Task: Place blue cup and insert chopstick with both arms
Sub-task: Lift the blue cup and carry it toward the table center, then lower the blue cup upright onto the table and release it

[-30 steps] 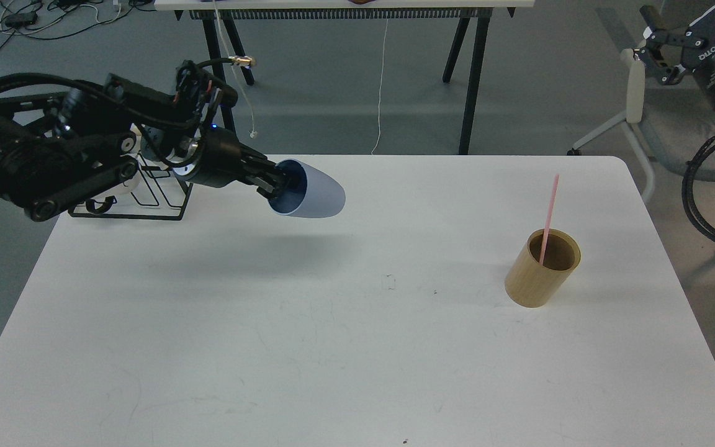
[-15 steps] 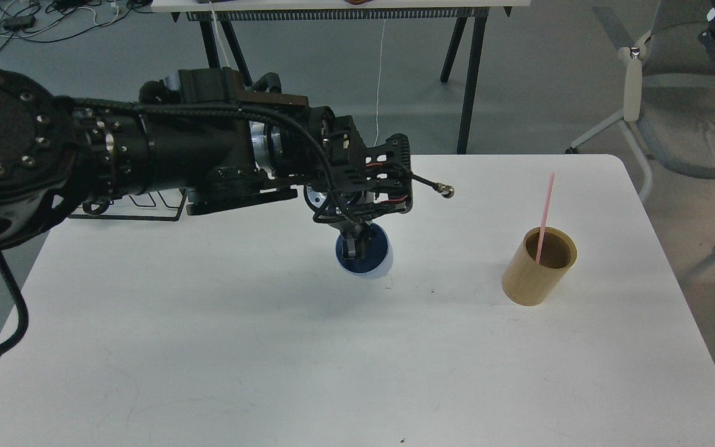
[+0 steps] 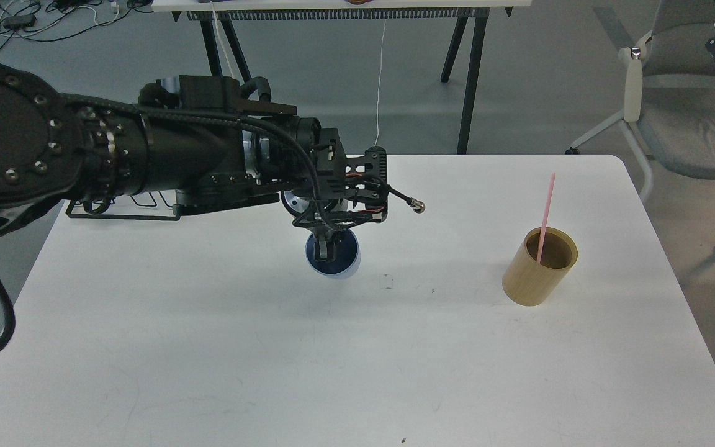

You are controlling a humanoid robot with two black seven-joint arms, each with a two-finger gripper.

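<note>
Directly below, blue cup [image 3: 332,256] upright; left fingers [image 3: 323,247] reach inside rim.

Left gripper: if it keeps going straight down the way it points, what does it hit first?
Likely the blue cup's inner floor: the left gripper reaches down into its mouth. Depth from above is unclear.

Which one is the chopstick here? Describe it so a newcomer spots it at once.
Start at the white table and go to its right side, where a tan cylinder holder stands alone. The chopstick is the thin pink stick leaning out of its mouth. Nothing else here is pink or that slender.
</note>
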